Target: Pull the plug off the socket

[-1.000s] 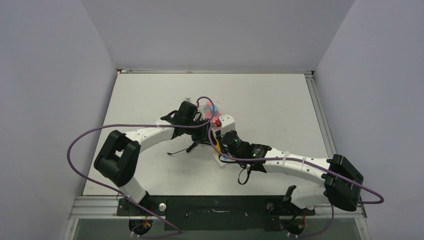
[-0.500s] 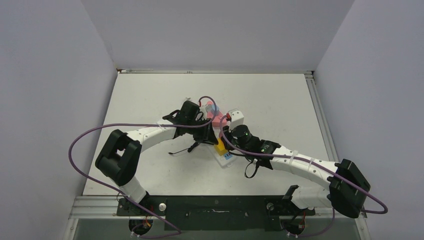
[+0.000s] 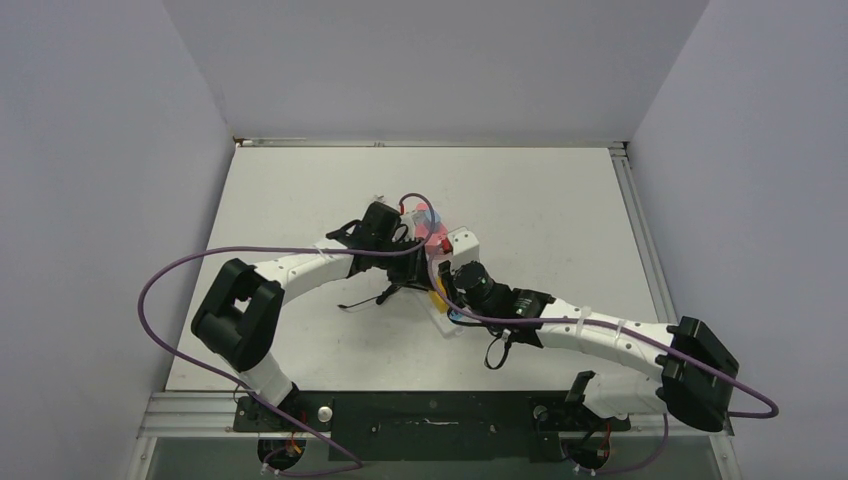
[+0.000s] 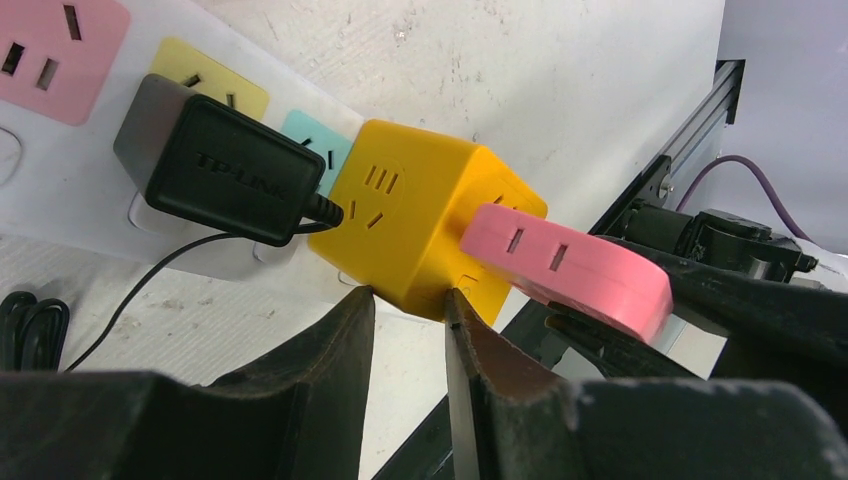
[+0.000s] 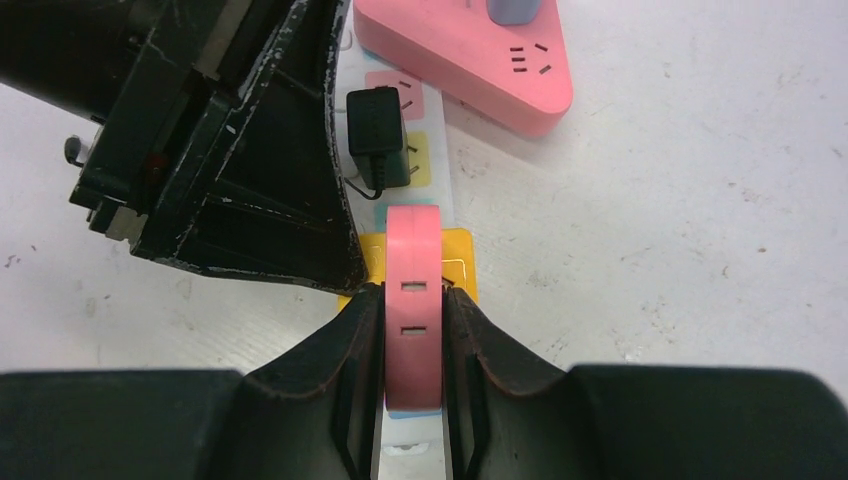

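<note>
The socket (image 4: 60, 170) is a long white power strip with coloured outlets, lying mid-table (image 3: 447, 325). A black adapter (image 4: 215, 170) and a yellow cube adapter (image 4: 410, 220) are plugged into it. A flat pink plug (image 5: 412, 300) sticks out of the cube's side. My right gripper (image 5: 413, 290) is shut on this pink plug, one finger on each flat face. My left gripper (image 4: 408, 295) pinches the lower corner of the yellow cube (image 5: 460, 250). Both grippers meet over the strip in the top view, left (image 3: 415, 245) and right (image 3: 445, 265).
A pink triangular socket block (image 5: 470, 50) with a grey-blue plug (image 5: 510, 10) on it lies just beyond the strip. The black adapter's thin cord (image 3: 360, 300) trails left on the table. Purple arm cables loop over both arms.
My right wrist swung a little to the right, uncovering the yellow cube, then came partly back over the strip. The left arm has hardly moved.
</note>
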{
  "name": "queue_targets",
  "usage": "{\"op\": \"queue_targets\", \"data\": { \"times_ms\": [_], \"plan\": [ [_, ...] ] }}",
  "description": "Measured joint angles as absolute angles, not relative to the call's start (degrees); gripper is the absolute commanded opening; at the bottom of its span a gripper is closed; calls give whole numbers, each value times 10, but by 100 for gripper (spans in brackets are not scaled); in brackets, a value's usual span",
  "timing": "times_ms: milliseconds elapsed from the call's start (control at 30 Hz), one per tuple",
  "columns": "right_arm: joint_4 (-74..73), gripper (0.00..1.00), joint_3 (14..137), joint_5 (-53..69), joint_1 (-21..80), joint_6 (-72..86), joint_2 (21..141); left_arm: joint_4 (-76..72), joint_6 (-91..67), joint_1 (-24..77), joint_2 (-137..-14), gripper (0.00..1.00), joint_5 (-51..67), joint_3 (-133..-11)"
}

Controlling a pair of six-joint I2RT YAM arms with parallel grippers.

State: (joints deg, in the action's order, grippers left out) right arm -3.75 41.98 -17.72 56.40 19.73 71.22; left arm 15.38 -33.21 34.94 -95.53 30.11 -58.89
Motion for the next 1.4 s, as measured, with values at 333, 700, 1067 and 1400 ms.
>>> {"op": "queue_targets", "data": {
  "times_ms": [333, 700, 1067, 1400],
  "plan": [
    [-53, 5, 427, -237, 597, 187, 719, 154, -331, 354, -957, 26, 305, -590],
    [-55, 5, 412, -134, 520, 215, 689, 162, -321, 371, -961, 26, 275, -605],
    [-58, 5, 410, -109, 504, 216, 684, 161, -319, 376, -965, 26, 270, -610],
    [-71, 5, 412, -208, 574, 196, 686, 163, -319, 380, -966, 26, 273, -611]
  ]
}}
